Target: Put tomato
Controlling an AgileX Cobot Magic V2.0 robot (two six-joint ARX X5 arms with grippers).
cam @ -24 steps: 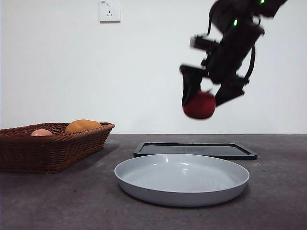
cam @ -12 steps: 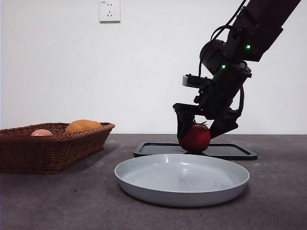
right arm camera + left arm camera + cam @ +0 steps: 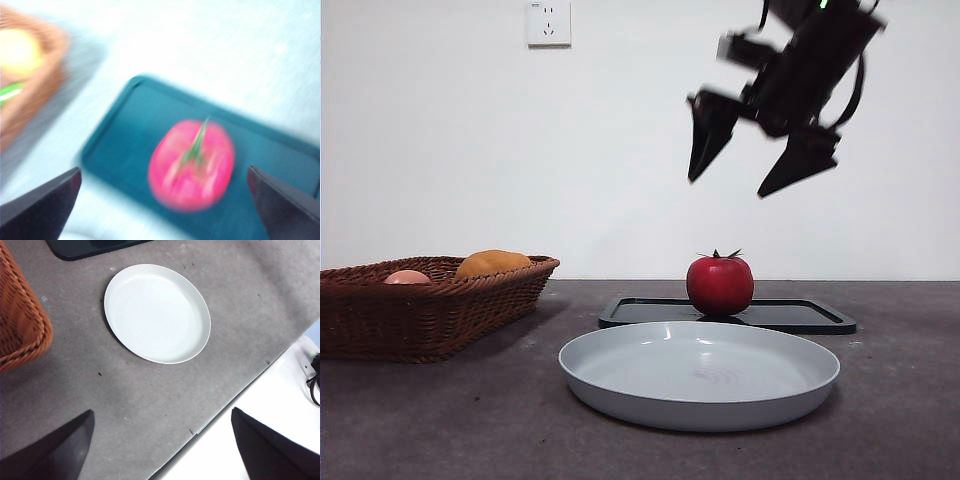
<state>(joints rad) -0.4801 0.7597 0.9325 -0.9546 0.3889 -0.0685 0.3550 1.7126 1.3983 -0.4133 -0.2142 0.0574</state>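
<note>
The glossy red tomato with its green stem stands upright on the flat black tray behind the grey plate. My right gripper hangs open well above the tomato, nothing between its fingers. The blurred right wrist view looks down on the tomato resting on the tray, with the right gripper spread wide on either side. My left gripper is open high over the table's near edge, with the plate beyond it.
A brown wicker basket at the left holds an orange-yellow fruit and a pale pinkish fruit. The basket's corner shows in the left wrist view. A wall socket sits high on the back wall.
The right gripper lowered the tomato onto the black tray, let go of it and rose back up open. The tomato now stands alone on the tray.
</note>
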